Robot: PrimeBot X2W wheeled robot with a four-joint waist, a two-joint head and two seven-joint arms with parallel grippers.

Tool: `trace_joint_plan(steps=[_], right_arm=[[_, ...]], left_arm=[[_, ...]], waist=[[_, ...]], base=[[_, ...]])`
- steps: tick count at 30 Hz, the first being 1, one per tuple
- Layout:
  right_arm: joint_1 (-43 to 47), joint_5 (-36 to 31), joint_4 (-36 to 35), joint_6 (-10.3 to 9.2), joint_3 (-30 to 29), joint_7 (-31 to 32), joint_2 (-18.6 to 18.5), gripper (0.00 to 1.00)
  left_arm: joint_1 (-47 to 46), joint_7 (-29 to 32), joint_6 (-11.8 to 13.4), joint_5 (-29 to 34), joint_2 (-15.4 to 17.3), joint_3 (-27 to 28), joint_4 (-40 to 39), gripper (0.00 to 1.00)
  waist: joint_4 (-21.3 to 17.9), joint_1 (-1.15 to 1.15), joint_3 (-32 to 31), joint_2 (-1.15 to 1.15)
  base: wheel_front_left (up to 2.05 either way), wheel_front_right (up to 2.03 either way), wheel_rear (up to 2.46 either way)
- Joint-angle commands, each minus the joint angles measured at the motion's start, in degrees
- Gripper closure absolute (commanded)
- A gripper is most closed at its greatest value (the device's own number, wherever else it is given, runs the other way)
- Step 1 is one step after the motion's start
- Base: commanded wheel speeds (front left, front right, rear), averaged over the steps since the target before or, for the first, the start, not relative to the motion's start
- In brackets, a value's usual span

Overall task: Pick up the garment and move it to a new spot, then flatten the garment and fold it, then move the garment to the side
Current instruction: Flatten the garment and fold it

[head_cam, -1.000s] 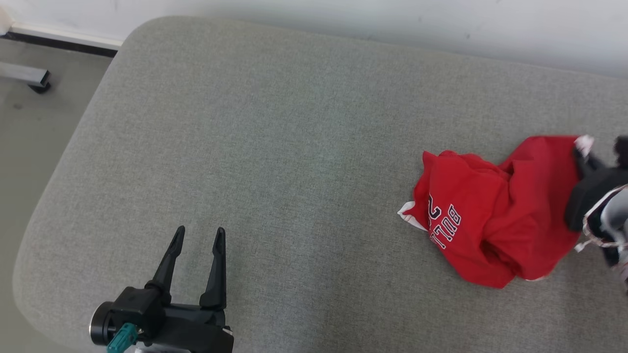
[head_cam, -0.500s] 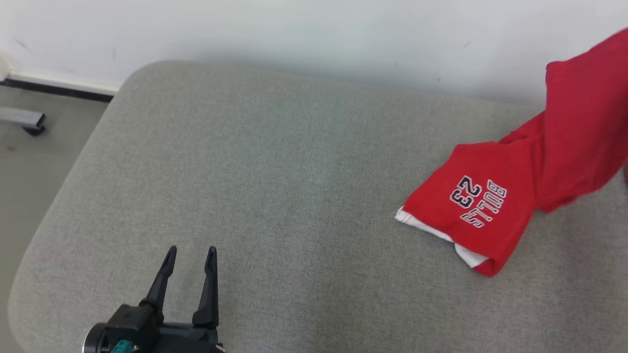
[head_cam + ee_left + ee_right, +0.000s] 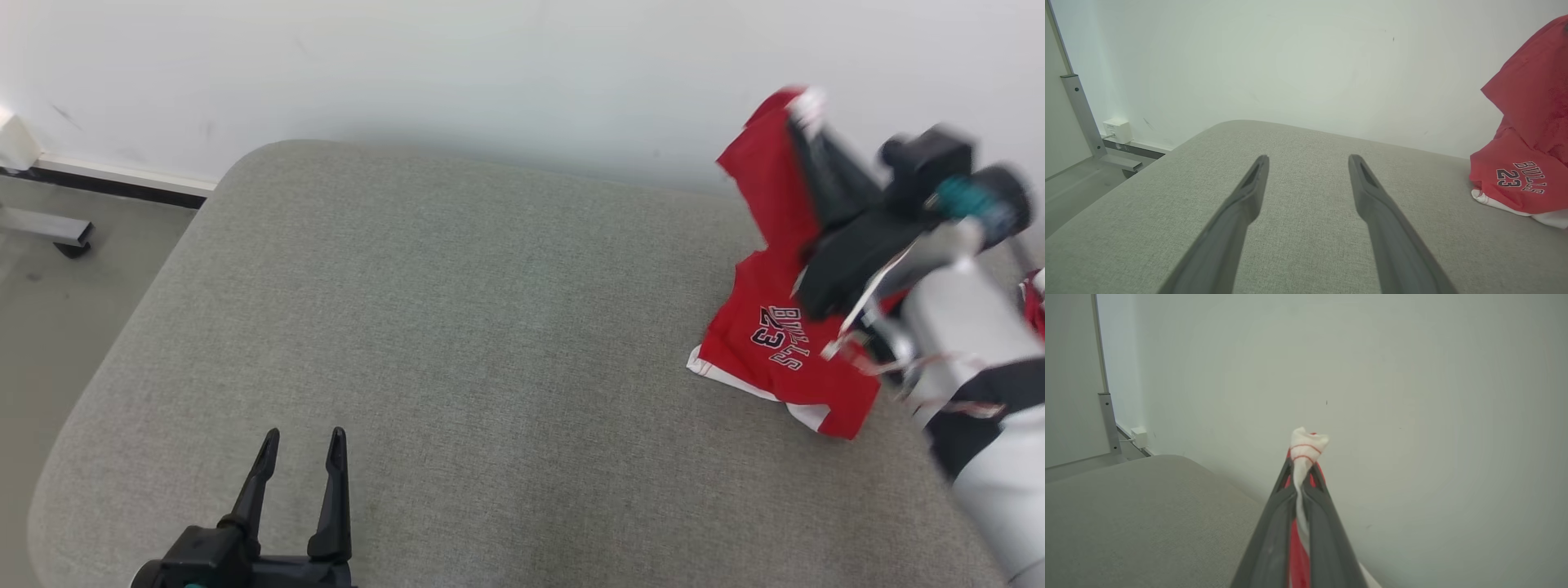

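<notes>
The right gripper point(image 3: 804, 114) has its fingers pinched tight on a white-trimmed edge of the red Bulls 23 jersey point(image 3: 767, 343), raised at the far right of the grey fabric surface point(image 3: 449, 327); the jersey hangs below the fingers, long axis running down toward its hem, which rests on the surface; the left gripper point(image 3: 302, 441), fingers wide and empty, sits near left, well apart; a second ago the jersey lay crumpled on the surface; now most of it is lifted.

Garment point(image 3: 747, 331) red, white hem, navy lettering — cushion point(image 3: 457, 343) grey weave — wall point(image 3: 408, 73) off-white.
</notes>
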Motion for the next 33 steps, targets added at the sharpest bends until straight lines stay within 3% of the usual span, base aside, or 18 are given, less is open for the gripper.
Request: trace_joint_plan(steps=[1, 11, 16, 21, 22, 23, 29, 33], right_arm=[[3.76, 0.56, -2.15, -0.16, 1.38, 0.29, 1.29, 1.0], [18.02, 1.05, -7.31, -0.16, 6.63, -0.04, 10.45, 1.0], [21.53, -0.28, -4.87, -0.16, 9.64, -0.48, 16.17, 1.0], [22.36, -0.25, 0.95, -0.16, 11.56, -0.83, 19.2, 1.0], [22.18, -0.45, 1.95, -0.16, 12.16, -1.21, 19.52, 0.56], [22.03, -0.02, 2.88, -0.16, 12.51, -1.73, 19.76, 0.0], [19.66, 1.13, 4.76, -0.16, 12.47, -4.71, 20.06, 0.0], [18.89, 0.74, 3.01, -0.16, 9.43, -5.75, 17.71, 0.0]], left_arm=[[0.78, -0.16, 0.06, -0.07, -0.04, 0.21, -0.24, 0.0], [0.52, -0.16, 0.06, -0.44, -0.07, 0.42, -0.26, 0.0], [-0.1, -0.16, 0.06, -1.06, -0.08, -0.72, -0.06, 0.0], [-1.05, -0.16, 0.06, -1.78, -0.08, -1.9, 0.75, 0.0], [-1.18, -0.16, 0.06, -1.93, -0.08, -2.12, 0.91, 0.0], [-1.24, -0.16, 0.06, -2.08, -0.08, -2.37, 1.05, 0.0], [-0.1, -0.16, 0.41, -1.78, -0.09, -1.63, 1.22, 0.0], [1.04, -0.16, 0.48, -0.95, -0.07, -0.19, 0.99, 0.0]], waist=[[0.55, 0.01, -0.03, 0.0], [1.74, 0.01, 1.0, 0.0], [2.79, 0.01, 1.8, 0.0], [4.07, 0.01, 2.38, 0.0], [4.26, 0.01, 2.41, 0.0], [4.39, 0.01, 2.41, 0.0], [2.94, 0.01, 1.53, 0.0], [0.74, 0.01, 0.37, 0.0]], base=[[0.0, 0.0, 0.0], [0.0, 0.0, 0.0], [0.0, 0.0, 0.0], [0.0, 0.0, 0.0], [0.0, 0.0, 0.0], [0.0, 0.0, 0.0], [0.0, 0.0, 0.0], [0.0, 0.0, 0.0]])
